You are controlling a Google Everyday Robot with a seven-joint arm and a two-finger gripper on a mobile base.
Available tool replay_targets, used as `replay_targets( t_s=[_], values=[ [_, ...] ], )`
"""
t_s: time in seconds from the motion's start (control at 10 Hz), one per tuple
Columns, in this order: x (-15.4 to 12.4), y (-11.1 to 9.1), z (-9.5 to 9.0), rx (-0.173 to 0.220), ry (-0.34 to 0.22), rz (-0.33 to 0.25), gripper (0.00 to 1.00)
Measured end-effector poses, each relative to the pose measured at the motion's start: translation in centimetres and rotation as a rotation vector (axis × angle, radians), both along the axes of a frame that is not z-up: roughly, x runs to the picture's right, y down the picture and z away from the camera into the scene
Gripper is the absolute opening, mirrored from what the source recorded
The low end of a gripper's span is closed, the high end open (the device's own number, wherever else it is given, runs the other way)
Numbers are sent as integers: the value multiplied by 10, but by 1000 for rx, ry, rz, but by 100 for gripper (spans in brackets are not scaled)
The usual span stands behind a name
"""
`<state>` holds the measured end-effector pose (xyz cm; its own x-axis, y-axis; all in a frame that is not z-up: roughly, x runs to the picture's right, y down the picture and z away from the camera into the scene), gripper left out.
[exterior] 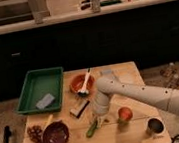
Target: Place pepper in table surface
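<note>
Hand (97,119) low over the middle of the tabletop (118,141), pepper (91,129) just beside it. Open wood along the near edge, between the dark bowl (56,134) on the left and the metal cup (153,125) by the near right corner. Tray (40,88) and orange bowl (81,82) crowd the far edge, and the arm (137,95) bars the right side.

Pepper (92,129): slender, green and elongated (a chilli-like form), lying aslant with its far end toward the right, at the near middle of the wooden table (124,137). Gripper (96,118): directly over the pepper's far end; contact between them cannot be determined.
</note>
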<state>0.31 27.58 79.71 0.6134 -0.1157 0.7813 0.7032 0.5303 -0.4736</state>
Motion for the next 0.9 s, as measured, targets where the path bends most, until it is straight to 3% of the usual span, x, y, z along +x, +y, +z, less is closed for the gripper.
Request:
replay_targets(
  t_s=[0.6,0.7,0.9],
  values=[
    [4,-1,-1,-8,28,19,71],
    [4,-2,-1,-8,29,19,78],
    [4,-3,-2,-10,29,19,80]
  ],
)
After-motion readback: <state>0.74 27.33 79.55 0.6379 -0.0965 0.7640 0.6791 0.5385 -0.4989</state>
